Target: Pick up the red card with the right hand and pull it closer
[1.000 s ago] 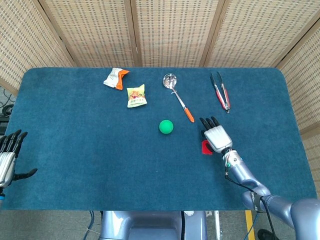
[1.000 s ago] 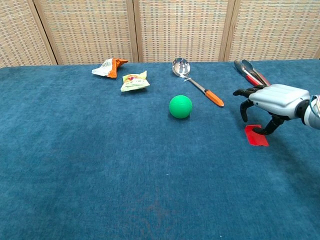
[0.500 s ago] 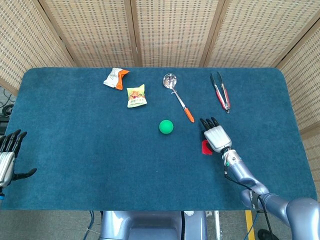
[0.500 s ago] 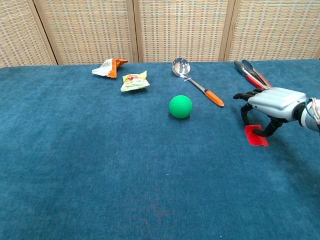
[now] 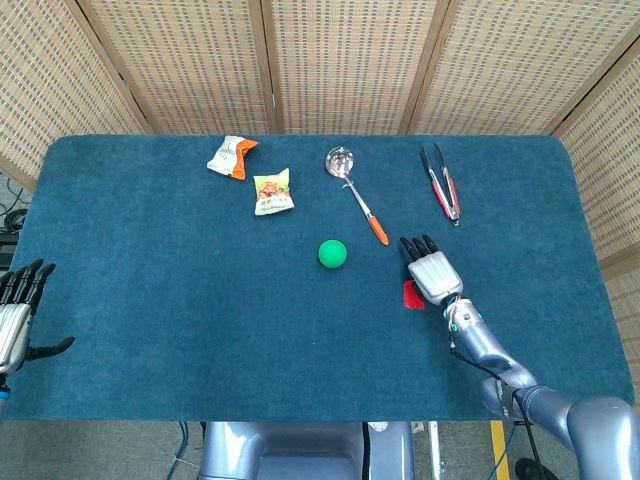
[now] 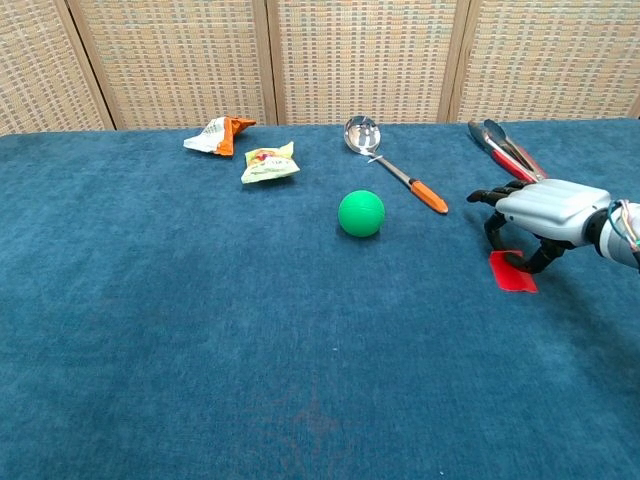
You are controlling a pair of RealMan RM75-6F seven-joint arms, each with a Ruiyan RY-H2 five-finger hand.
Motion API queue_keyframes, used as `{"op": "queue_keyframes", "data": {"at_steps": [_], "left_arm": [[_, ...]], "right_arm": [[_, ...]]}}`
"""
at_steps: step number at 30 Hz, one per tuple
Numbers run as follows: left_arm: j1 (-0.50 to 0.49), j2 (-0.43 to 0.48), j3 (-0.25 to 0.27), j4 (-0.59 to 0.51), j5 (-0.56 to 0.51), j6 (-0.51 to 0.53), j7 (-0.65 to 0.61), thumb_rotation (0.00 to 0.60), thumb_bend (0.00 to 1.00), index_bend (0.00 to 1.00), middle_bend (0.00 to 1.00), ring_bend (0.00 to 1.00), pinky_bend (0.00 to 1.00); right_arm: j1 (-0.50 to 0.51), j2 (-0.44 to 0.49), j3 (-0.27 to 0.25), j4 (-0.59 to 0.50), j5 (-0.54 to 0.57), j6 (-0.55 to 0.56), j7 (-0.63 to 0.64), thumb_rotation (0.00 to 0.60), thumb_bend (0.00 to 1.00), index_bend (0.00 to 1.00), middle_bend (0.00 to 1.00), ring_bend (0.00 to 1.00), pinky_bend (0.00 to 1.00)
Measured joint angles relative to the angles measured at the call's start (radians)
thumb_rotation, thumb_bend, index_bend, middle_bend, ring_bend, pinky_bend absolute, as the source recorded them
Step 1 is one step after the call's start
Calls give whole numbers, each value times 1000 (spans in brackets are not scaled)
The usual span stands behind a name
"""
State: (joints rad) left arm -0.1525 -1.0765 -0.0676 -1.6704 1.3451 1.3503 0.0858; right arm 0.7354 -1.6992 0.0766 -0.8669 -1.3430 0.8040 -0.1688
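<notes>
The red card (image 5: 410, 294) (image 6: 512, 273) lies flat on the blue cloth at the right of the table. My right hand (image 5: 432, 272) (image 6: 545, 205) is palm down just over its far edge, covering part of it in the head view. The index finger curls down with its tip at the cloth, the other fingers reach forward, and the thumb tip touches the card's top. Nothing is gripped; the card is still flat. My left hand (image 5: 15, 310) shows only in the head view, off the table's near left corner, fingers spread and holding nothing.
A green ball (image 5: 332, 253) (image 6: 361, 213) sits left of the card. Behind it lie an orange-handled spoon (image 5: 357, 195) (image 6: 395, 170) and tongs (image 5: 441, 182) (image 6: 505, 145). Two snack packets (image 5: 273, 192) (image 5: 232, 156) lie at the back left.
My right hand has sunk slightly toward the card, its index fingertip coming down to the cloth. The card and the left hand have not moved.
</notes>
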Motion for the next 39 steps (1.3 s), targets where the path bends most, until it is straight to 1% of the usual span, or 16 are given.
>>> {"op": "queue_keyframes", "data": {"at_steps": [6,15,19,22,26,30,31,35,36,39], "left_arm": [[0,1,1,-2,0,-1,1,600,0,0,0,0,0],[-1,2,3,-3,1,-3,2,600,0,0,0,0,0],[-2,4,3,-4,1,-5,-2,600,0,0,0,0,0],[-2,6,3,-3,-1,-7,-6,600,0,0,0,0,0],[-2,9,3,-4,-1,-8,-10,600,0,0,0,0,0],[-2,11,6,-6,6,-8,-12,600,0,0,0,0,0],[-1,12,8,-7,8,-7,-12,600,0,0,0,0,0],[2,14,11,-11,17,-2,-15,600,0,0,0,0,0],[2,14,11,-11,17,-1,-16,600,0,0,0,0,0],[3,16,11,-11,16,-1,-21,600,0,0,0,0,0]], "right_arm": [[-3,-8,-2,20,-9,4,8,600,560,614,17,0,0],[-9,-23,-5,48,-32,28,34,600,567,647,41,0,0],[-16,-6,-10,19,-46,44,61,600,568,652,55,0,0],[-29,30,-22,-43,-74,81,88,600,569,656,61,0,0],[-62,106,-56,-158,-143,182,104,600,569,658,81,0,0],[-105,202,-116,-295,-265,325,126,600,569,659,101,0,1],[-113,218,-131,-312,-297,358,134,600,569,660,101,0,1],[-147,270,-197,-333,-459,515,157,600,569,660,122,0,15],[-157,282,-216,-328,-508,570,159,600,569,660,130,0,24],[-186,302,-248,-302,-608,709,156,600,568,659,150,0,45]]}}
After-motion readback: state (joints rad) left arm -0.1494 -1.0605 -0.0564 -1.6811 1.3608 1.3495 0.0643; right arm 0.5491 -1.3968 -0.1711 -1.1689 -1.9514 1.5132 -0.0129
